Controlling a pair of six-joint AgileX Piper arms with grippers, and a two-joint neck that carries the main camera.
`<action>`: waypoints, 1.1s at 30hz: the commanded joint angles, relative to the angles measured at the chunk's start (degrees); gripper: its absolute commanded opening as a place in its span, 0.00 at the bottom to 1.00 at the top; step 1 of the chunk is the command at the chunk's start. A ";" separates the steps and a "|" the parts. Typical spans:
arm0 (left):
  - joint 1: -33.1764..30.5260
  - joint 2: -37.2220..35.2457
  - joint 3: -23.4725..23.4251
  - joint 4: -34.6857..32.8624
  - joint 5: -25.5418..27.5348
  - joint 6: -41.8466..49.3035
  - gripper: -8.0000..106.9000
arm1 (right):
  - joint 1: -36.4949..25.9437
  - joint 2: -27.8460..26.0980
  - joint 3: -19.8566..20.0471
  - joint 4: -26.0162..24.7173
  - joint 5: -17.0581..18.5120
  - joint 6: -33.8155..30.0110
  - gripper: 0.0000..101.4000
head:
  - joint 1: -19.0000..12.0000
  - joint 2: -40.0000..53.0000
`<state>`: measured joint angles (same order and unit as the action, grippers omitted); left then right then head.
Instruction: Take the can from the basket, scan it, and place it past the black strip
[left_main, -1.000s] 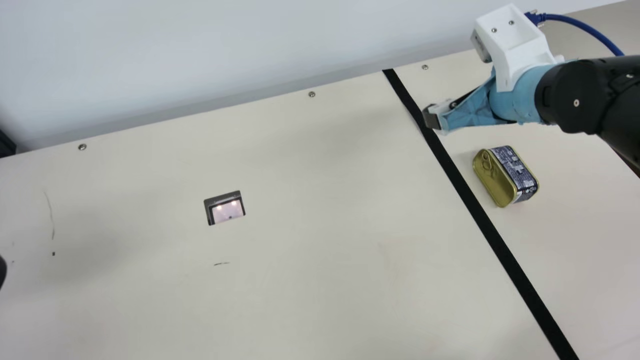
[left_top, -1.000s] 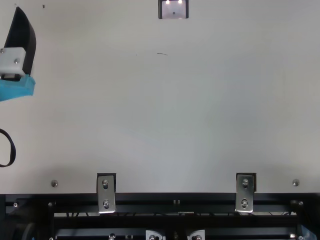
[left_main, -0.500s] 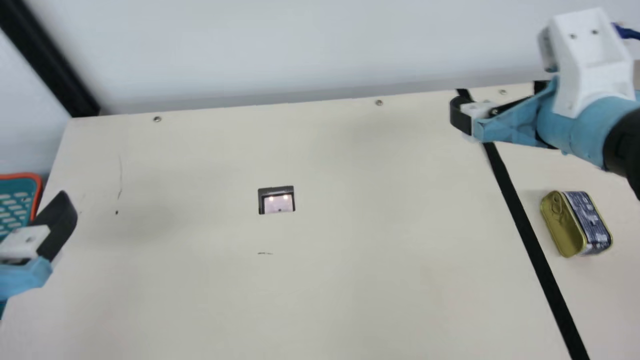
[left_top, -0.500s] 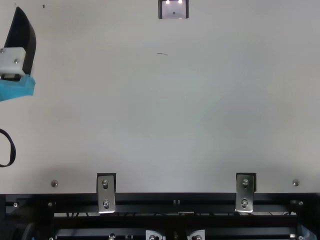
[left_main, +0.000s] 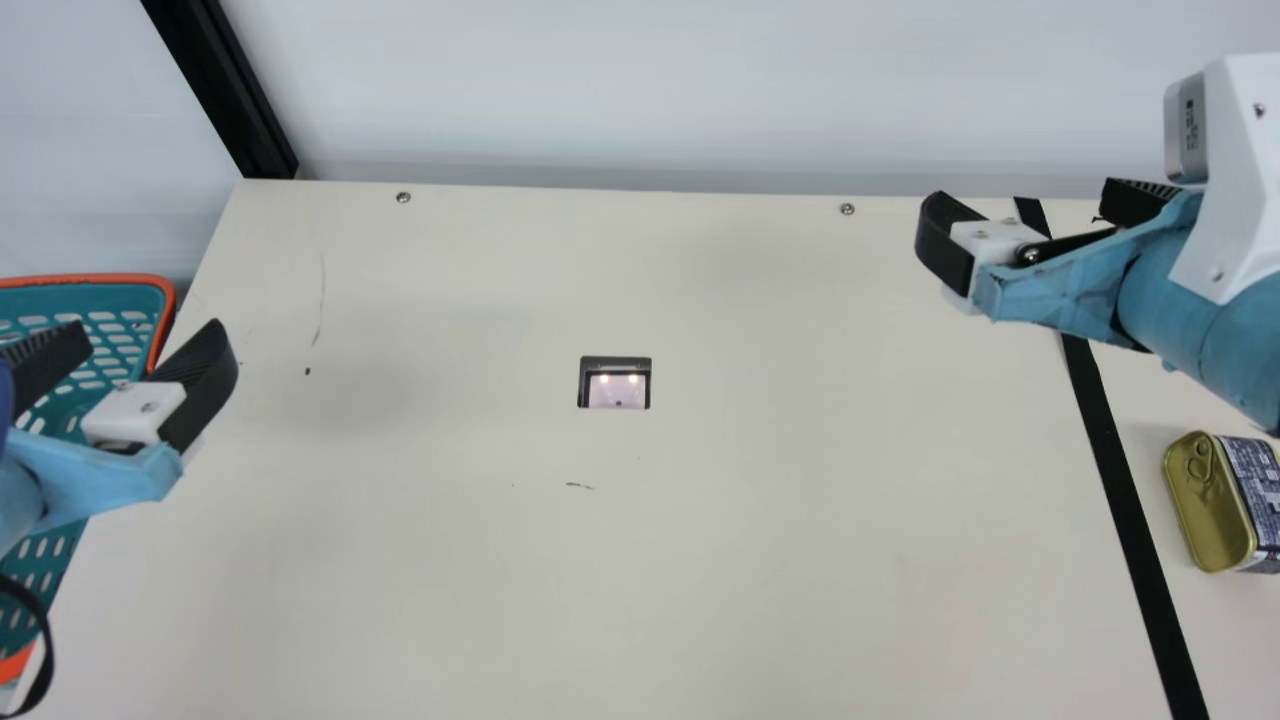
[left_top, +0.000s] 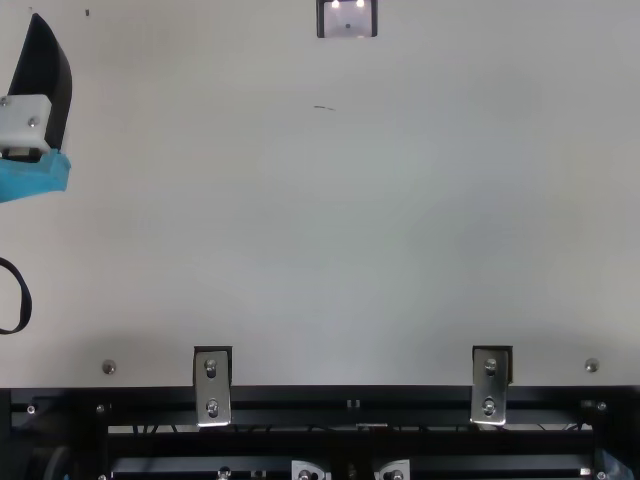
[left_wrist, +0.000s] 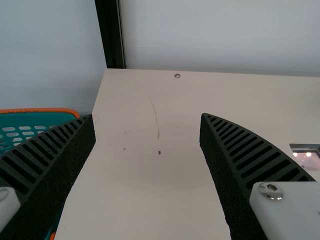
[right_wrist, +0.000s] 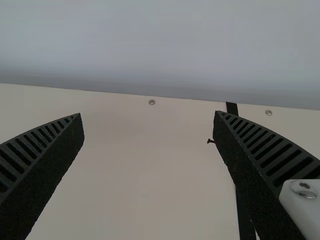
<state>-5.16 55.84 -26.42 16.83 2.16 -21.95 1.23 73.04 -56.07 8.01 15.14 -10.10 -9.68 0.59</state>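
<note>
A gold can (left_main: 1208, 503) with a dark label lies right of the black strip (left_main: 1125, 510), cut by the main view's right edge. My right gripper (left_main: 1030, 215) stands open above the strip's far part, with nothing between its fingers; the right wrist view shows that gripper (right_wrist: 149, 117) wide apart. At the left, my left gripper (left_main: 150, 345) is open beside and partly over the teal basket (left_main: 165, 300). In the left wrist view my left gripper (left_wrist: 147, 117) is likewise apart and empty. The scanner window (left_main: 615, 384) is set in the table, between the arms.
A wall runs along the table's far edge, with a black post (left_main: 225, 90) at the far left corner. A black loop (left_main: 45, 640) hangs at the left below my left arm. Metal brackets (left_top: 213, 385) sit on the near edge in the top view.
The neck camera has turned toward the left, bringing the basket and my left gripper into the main view. In the top view nothing has moved.
</note>
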 joint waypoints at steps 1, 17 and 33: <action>0.00 0.00 0.00 0.00 0.00 0.00 0.85 | 0.00 0.00 0.00 0.00 0.00 0.00 1.00 | -0.51 0.87; -0.54 -7.91 0.78 -4.73 2.99 4.28 0.85 | 1.37 -7.99 4.50 -3.54 3.16 3.09 1.00 | -0.51 0.87; -1.73 -25.57 4.87 -10.22 11.72 8.32 0.85 | 2.20 -27.26 16.77 -6.33 4.50 7.94 1.00 | -0.51 0.87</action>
<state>-6.80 32.21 -21.90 6.99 13.14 -13.91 3.33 48.74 -40.57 1.39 19.57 -2.41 -9.68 0.59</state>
